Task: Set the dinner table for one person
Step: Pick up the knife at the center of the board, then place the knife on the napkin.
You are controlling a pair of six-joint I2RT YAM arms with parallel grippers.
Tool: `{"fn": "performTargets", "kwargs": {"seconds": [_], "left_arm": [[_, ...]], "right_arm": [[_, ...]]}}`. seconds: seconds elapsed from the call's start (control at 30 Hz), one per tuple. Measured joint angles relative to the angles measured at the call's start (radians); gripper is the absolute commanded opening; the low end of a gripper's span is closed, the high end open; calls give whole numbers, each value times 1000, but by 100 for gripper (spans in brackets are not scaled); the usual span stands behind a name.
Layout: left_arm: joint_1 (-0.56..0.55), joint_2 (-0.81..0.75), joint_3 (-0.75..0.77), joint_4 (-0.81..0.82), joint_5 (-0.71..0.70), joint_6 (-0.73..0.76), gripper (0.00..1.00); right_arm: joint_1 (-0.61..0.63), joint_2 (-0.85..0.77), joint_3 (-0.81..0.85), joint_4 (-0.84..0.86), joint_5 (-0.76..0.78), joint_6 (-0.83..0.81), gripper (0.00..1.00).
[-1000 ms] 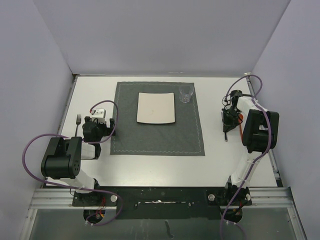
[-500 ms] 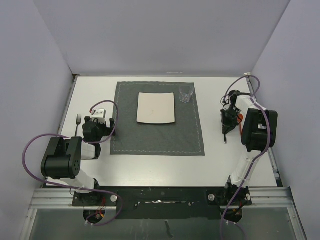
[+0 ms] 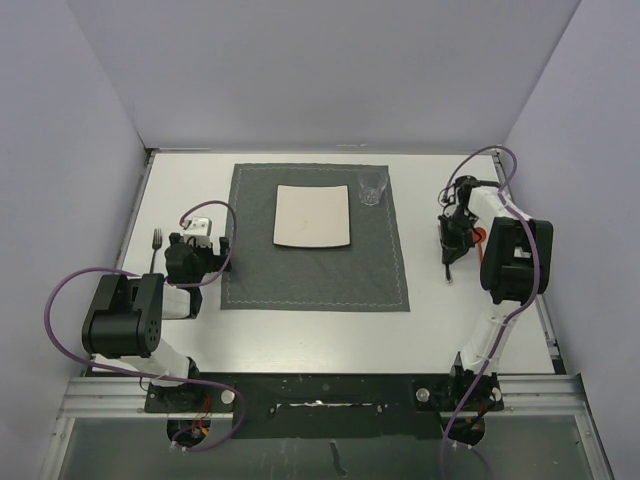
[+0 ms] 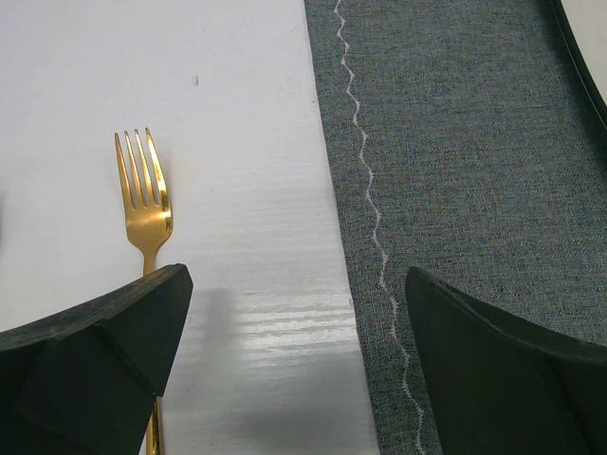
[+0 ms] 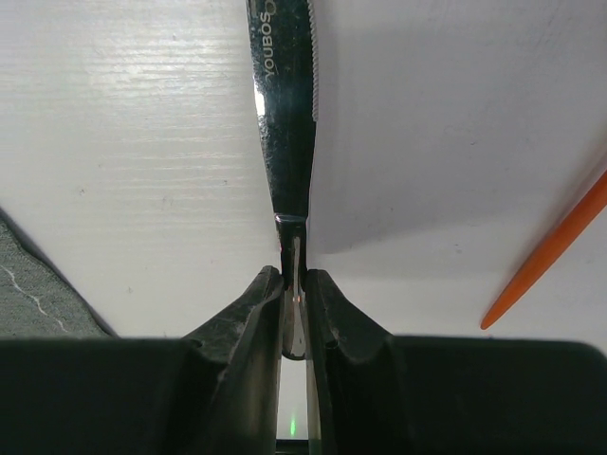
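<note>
Dinner table (image 3: 300, 340) spreads white before both arms, carrying a grey placemat (image 3: 315, 270), plate (image 3: 312, 216) and glass (image 3: 371, 188). Right tool (image 5: 294, 284) grips a knife (image 5: 285, 142) tightly by its handle, right of the placemat. Left tool (image 4: 294, 294) gapes wide, holding nothing, beside a gold fork (image 4: 144, 199). Such a thin pinch could let the knife swivel and land crooked.

In the left wrist view, the handle of the fork (image 4: 144, 199) is covered by a finger (image 4: 95, 351) of the left gripper (image 4: 296, 280) and cut off by the lower edge. Only a corner of the plate (image 4: 596, 28) is seen. In the right wrist view, the tip of the knife (image 5: 285, 123) is cropped at the top, and an orange object (image 5: 550, 251), cut by the right edge, cannot be identified.
</note>
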Motion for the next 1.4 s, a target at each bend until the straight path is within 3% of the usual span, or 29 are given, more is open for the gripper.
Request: {"fn": "performTargets", "kwargs": {"seconds": [1.4], "left_arm": [[0,0,0,0,0,0,98]], "right_arm": [[106,80,210,-108,1,123,0]]}}
